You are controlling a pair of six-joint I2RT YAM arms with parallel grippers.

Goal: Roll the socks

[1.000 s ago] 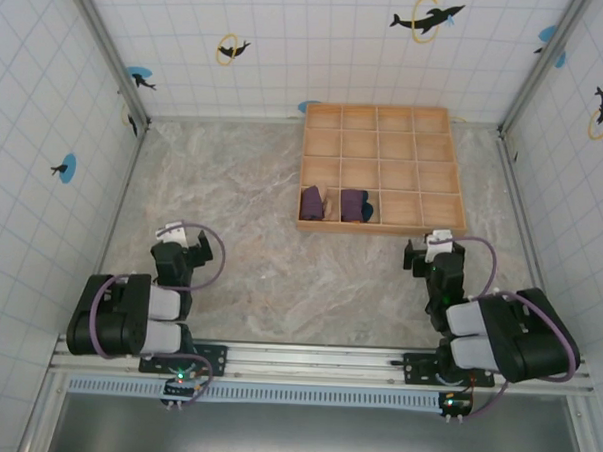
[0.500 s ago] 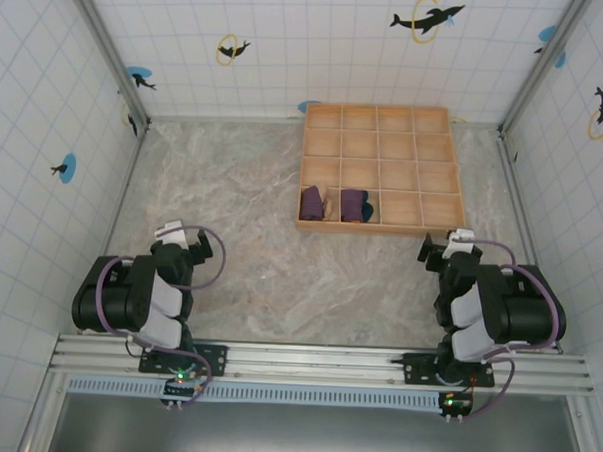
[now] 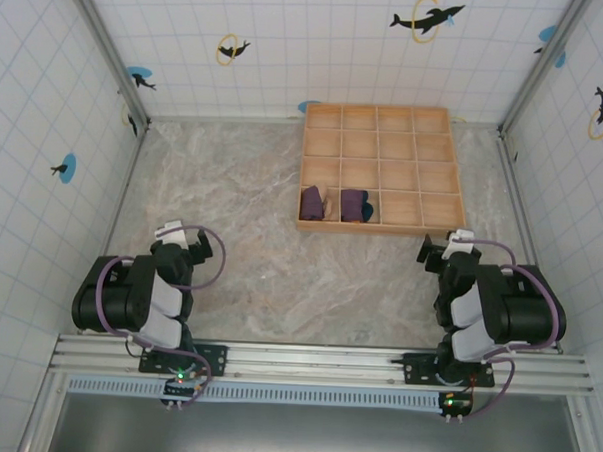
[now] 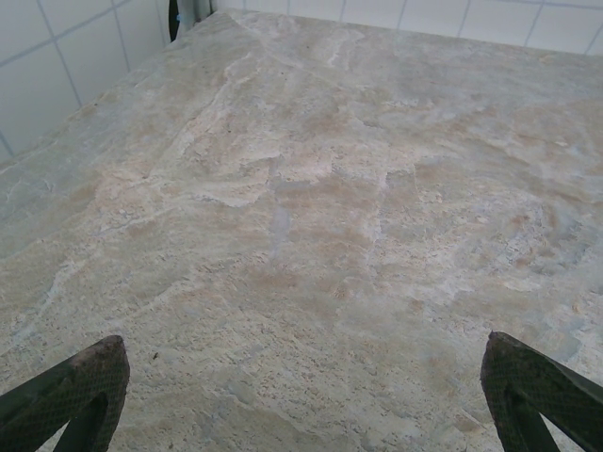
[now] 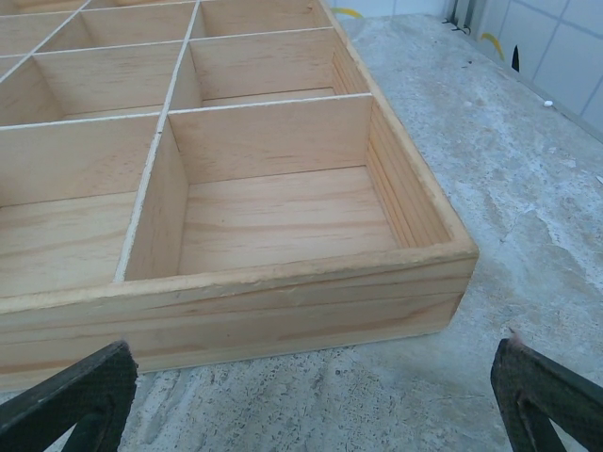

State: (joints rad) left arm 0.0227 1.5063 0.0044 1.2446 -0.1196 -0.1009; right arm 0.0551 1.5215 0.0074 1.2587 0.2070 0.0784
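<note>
Marble table (image 3: 233,183): your left gripper (image 4: 301,395) and right gripper (image 5: 311,400) rest spread wide, empty, likely because both socks (image 3: 357,204) sit in tray (image 3: 379,227).

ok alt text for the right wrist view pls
The near right corner of a wooden divided tray sits on a marbled table, its closest compartments bare. The right gripper is open, its dark fingertips at the bottom corners of the frame, just short of the tray's front wall.

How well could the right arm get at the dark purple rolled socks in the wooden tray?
Probably yes: the open right gripper sits by the wooden tray's near corner; both purple socks lie in open-topped near-row compartments.
</note>
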